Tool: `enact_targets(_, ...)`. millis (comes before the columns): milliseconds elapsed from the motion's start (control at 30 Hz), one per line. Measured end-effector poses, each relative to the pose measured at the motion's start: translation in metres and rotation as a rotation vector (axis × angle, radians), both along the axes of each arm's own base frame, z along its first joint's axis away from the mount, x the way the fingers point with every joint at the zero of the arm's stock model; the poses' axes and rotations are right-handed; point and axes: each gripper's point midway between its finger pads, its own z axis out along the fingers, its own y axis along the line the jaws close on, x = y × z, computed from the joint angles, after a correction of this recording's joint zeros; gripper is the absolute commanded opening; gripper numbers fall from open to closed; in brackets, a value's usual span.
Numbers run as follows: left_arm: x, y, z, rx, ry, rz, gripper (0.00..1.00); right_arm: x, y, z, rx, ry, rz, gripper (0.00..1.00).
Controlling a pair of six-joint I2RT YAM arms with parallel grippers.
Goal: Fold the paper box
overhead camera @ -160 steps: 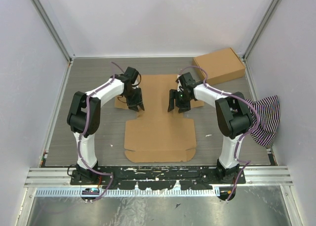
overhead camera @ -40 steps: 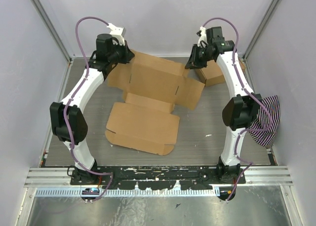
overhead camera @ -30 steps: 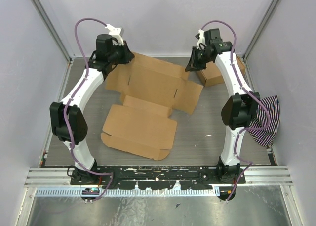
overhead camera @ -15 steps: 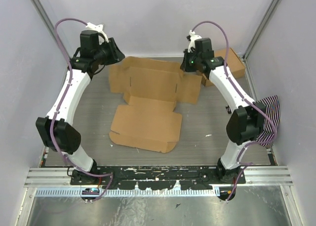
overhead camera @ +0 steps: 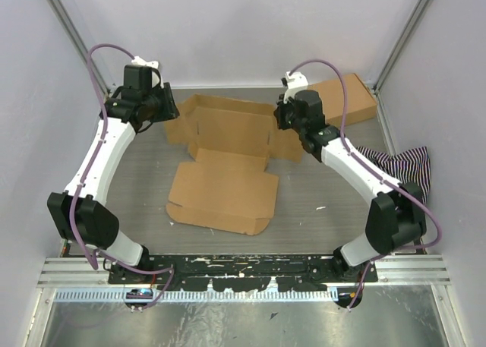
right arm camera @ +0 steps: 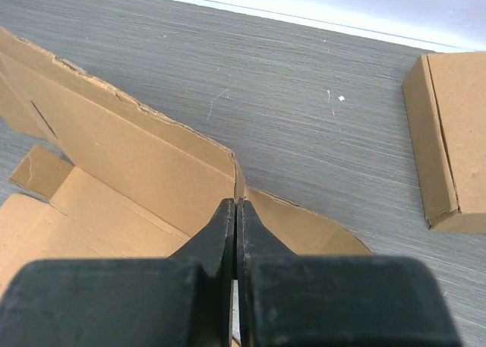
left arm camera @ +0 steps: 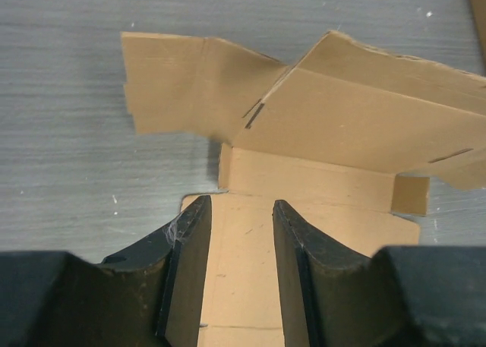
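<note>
Your paper box (overhead camera: 228,184) lay at frame centre, mostly flat, with only its rear panel tilted up. The left gripper (left arm camera: 241,204) was spread and empty; the right gripper (right arm camera: 235,204) pinched that panel's right corner — side flaps and tabs remained unfolded.

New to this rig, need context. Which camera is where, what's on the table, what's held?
Two robot arms bolted to a table, each with a two-finger gripper. The wide picture is from a fixed camera above and behind; the other two are wrist cameras looking past their own fingers. On the table: a partly folded cardboard box, rear panel lifted; a closed carton back right; a striped cloth at the right. The left gripper is open over the box, holding nothing. The right gripper is shut, pinching the lifted panel's edge.
</note>
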Motion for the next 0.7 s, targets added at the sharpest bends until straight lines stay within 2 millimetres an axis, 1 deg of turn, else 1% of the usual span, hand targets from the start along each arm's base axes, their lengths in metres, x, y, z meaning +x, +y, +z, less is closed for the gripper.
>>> enact_targets(100, -0.004, 0.004, -0.007, 0.021, 0.025, 0.006, 0.45, -0.011, 0.0, -0.003, 0.011, -0.03, 0.007, 0.01)
enact_targets(333, -0.004, 0.004, -0.006, 0.027, 0.021, 0.005, 0.44, -0.028, 0.013, -0.005, 0.007, -0.087, 0.055, 0.01)
enact_targets(533, 0.003, 0.003, 0.0, 0.027, 0.008, 0.002, 0.44, -0.034, 0.017, -0.007, -0.015, -0.104, 0.069, 0.01)
enact_targets(700, 0.009, 0.003, -0.01, 0.046, 0.029, -0.003, 0.43, -0.037, 0.017, -0.006, -0.032, -0.118, 0.081, 0.01)
